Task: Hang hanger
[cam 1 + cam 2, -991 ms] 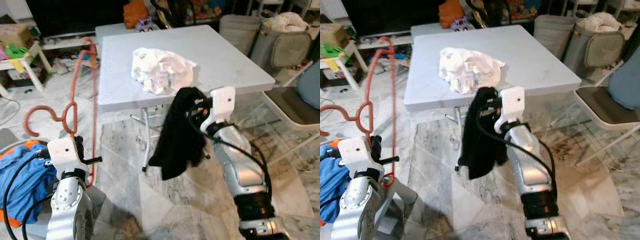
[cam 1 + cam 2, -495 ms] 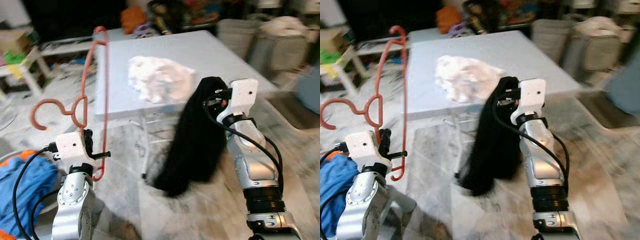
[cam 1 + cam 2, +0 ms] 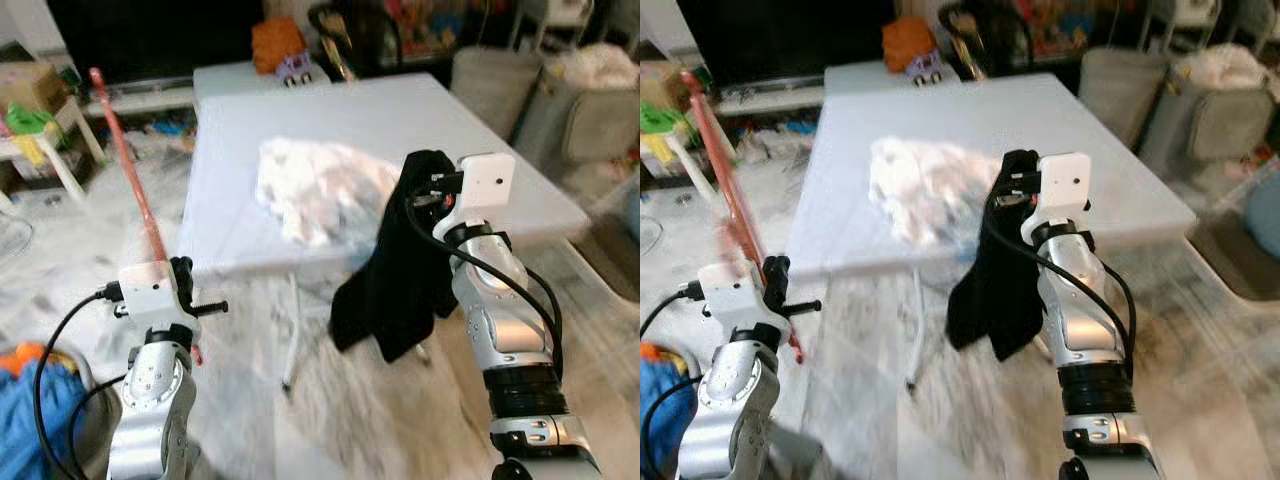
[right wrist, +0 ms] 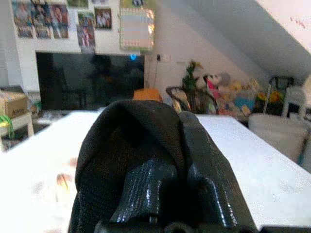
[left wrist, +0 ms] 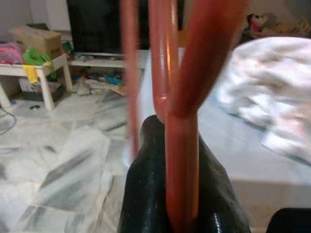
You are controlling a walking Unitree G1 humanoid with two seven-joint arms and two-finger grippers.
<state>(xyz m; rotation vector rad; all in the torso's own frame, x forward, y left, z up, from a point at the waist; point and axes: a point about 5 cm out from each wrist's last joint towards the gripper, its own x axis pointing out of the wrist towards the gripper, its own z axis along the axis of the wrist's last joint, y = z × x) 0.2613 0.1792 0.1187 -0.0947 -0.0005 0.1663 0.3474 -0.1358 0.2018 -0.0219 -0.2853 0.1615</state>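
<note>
My left gripper [image 3: 183,285] is shut on a red-orange hanger [image 3: 130,180], which stands upright and edge-on at the left, rising above the gripper. In the left wrist view its red rods [image 5: 167,73] run up from between the black fingers [image 5: 146,194]. My right gripper [image 3: 425,192] is shut on a black garment [image 3: 395,290] that hangs down in front of the table's near edge. The black cloth [image 4: 131,145] drapes over the fingers in the right wrist view. A crumpled white cloth [image 3: 310,190] lies on the pale grey table [image 3: 400,105] just beyond both grippers.
A blue cloth [image 3: 25,440] lies in a basket at the lower left. A small white side table [image 3: 45,135] stands at the far left, grey bins [image 3: 580,110] at the right. Toys [image 3: 280,50] sit at the table's far end. The floor is marble tile.
The camera has shifted. The hanger has turned from face-on to edge-on in my left gripper. The black garment has swung and now hangs shorter under my right gripper.
</note>
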